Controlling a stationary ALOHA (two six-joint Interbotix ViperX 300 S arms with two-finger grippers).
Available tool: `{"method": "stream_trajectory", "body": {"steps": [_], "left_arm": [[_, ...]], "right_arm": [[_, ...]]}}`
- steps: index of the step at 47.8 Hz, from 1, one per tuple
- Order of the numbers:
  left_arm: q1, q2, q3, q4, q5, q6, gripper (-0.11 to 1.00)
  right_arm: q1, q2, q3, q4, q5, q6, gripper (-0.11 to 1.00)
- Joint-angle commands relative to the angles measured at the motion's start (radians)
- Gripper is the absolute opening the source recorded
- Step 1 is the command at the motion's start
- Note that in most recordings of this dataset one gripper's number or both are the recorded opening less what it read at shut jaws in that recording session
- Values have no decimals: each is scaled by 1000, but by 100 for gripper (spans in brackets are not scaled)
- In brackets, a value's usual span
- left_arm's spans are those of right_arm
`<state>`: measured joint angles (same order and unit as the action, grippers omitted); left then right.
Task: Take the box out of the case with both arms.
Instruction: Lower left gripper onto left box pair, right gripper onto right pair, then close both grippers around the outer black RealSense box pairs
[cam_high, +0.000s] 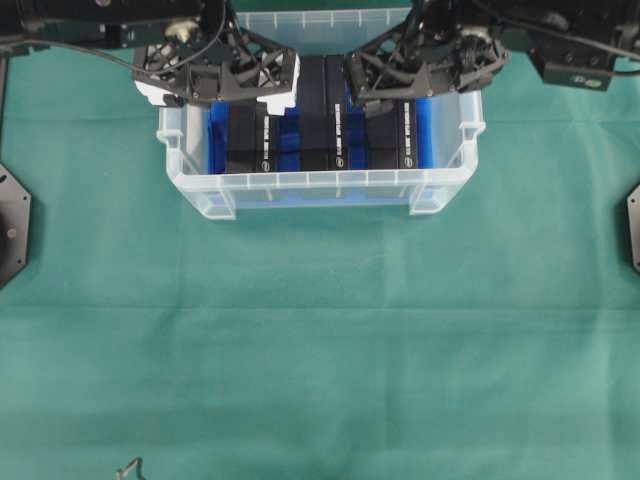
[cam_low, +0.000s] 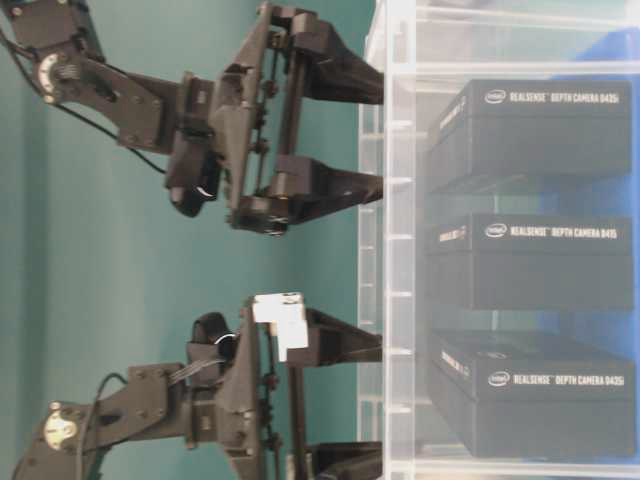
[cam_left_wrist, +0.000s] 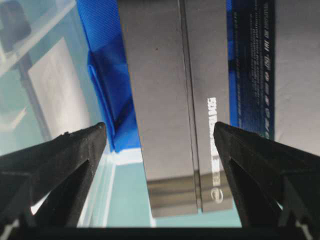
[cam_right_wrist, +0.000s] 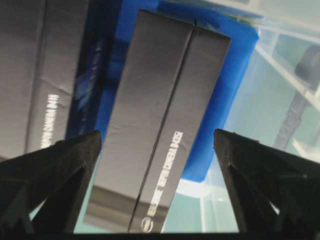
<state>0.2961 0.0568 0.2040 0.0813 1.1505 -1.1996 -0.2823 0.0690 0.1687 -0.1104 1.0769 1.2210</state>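
All 3 black boxes (cam_high: 330, 125) sit inside the case (cam_high: 320, 185) on the green tabletop (cam_high: 320, 350), and the left gripper (cam_high: 215, 72) and right gripper (cam_high: 425, 68) hang over them with fingers wide open, so grabbing and lifting are not done yet.

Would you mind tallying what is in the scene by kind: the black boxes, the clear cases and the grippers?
Black boxes: 3, one at, one at, one at, all inside the case
Clear cases: 1, the case
Grippers: 2, the left gripper and the right gripper, both open above the case
Total: 6
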Motion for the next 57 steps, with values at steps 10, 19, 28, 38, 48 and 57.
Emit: {"method": "stream_trajectory", "body": {"steps": [10,19,28,38,48,57], "left_arm": [[5,28,3,0,-52,0,92],[8,43,23,2,-54,6,92],[11,44,52,0,-57,6,92],[15,43,66,0,-57,8,92],[15,43,69,-2,-57,8,92],[14,41,72,-5,-52,9,92]], "right_arm": [[8,25,12,2,-32,-2,97],[9,40,12,2,-32,-2,97],[9,57,12,2,-35,-2,97],[9,72,12,6,-46,0,97],[9,81,14,14,-48,0,97],[8,81,14,15,-46,0,97]]}}
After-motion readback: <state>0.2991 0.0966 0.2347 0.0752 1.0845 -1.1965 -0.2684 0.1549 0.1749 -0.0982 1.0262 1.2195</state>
